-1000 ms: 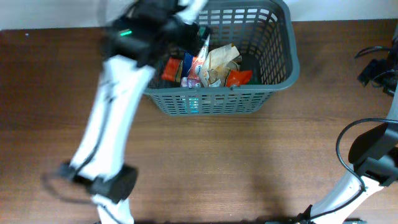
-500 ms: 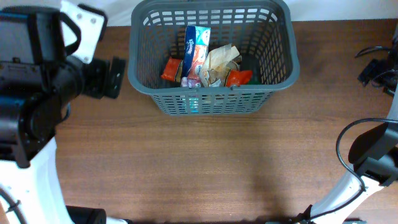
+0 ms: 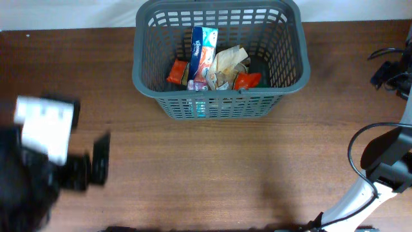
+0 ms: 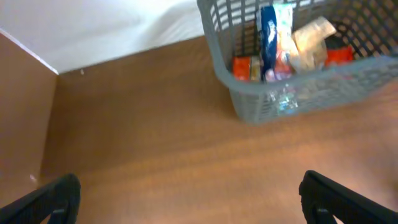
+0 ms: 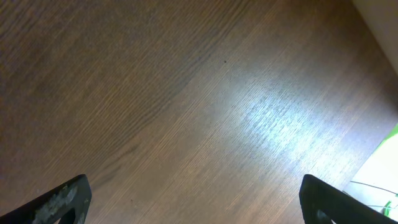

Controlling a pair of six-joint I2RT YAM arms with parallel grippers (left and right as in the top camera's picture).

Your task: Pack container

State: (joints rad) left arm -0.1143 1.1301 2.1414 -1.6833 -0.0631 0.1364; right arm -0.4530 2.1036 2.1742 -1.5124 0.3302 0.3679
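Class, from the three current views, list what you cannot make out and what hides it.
Overhead: the left arm is motion-blurred; its outline is unreadable.
Overhead: packets overlap in the container; their number and anything beneath are hidden.
Left wrist: the container is cut off by the top and right edges; packet print is blurred.
Right wrist: the right tool has its fingers cut by the bottom edge; table and part of a white and green item show.

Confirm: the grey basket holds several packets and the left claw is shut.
Wrong on the claw: the left wrist view shows the left claw open, fingers wide apart. The grey basket does hold several packets.
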